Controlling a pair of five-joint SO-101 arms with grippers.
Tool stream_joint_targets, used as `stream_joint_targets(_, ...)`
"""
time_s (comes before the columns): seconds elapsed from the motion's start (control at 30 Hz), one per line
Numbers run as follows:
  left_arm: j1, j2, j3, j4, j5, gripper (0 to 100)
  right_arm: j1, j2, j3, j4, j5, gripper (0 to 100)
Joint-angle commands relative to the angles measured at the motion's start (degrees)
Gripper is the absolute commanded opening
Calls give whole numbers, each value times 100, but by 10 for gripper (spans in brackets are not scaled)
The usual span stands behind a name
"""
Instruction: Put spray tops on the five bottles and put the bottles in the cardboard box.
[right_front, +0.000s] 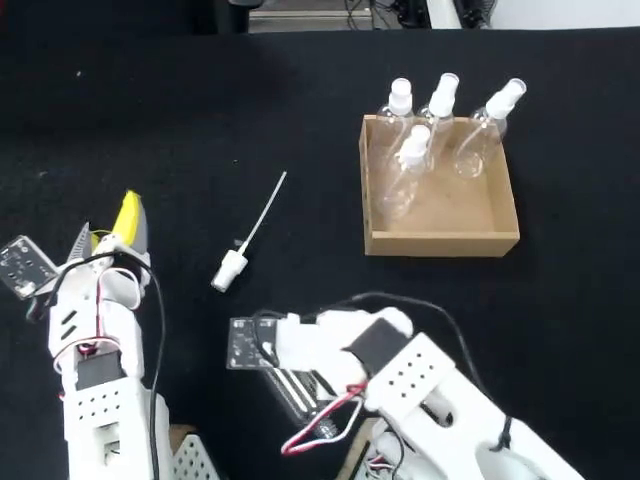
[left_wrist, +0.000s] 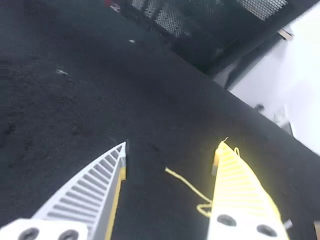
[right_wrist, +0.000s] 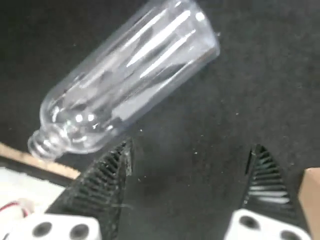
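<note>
The left gripper (left_wrist: 172, 147) is part open and holds nothing near the desk's (right_front: 200, 120) left edge. A loose spray top (right_front: 231, 268) lies mid-desk. By the front edge, the right gripper (right_wrist: 192, 147) stands wide beside 1 uncapped bottle (right_wrist: 125, 75) lying flat. Toward the right edge, the cardboard box (right_front: 440, 243) holds 4 capped bottles (right_front: 408, 172).

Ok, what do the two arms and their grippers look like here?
The left arm and right arm are white shells with rows of small holes and red and black cables. The left gripper has one yellow and one white ridged pointed finger; the right gripper has two black ones.
</note>
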Motion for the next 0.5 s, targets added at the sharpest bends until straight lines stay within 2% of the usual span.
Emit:
stream_joint_targets(0.0, -321, -105, -497, -114, 62, 270, -105, 295, -1385, 730, -404, 322)
stream_joint_targets(0.1, -356, -105, -497, -114, 62, 270, -246, 444, -2105, 967, -1169, 319)
stream_joint_targets(0.2, -374, -105, -497, -114, 62, 270, -879, 541, -2220, 862, -1987, 319)
stream_joint_targets(0.33, -374, -105, -497, -114, 62, 270, -1705, 831, -1956, 273, -2646, 321)
stream_joint_targets(0.47, -374, -105, -497, -114, 62, 270, -1837, 1516, -1622, -580, -3015, 322)
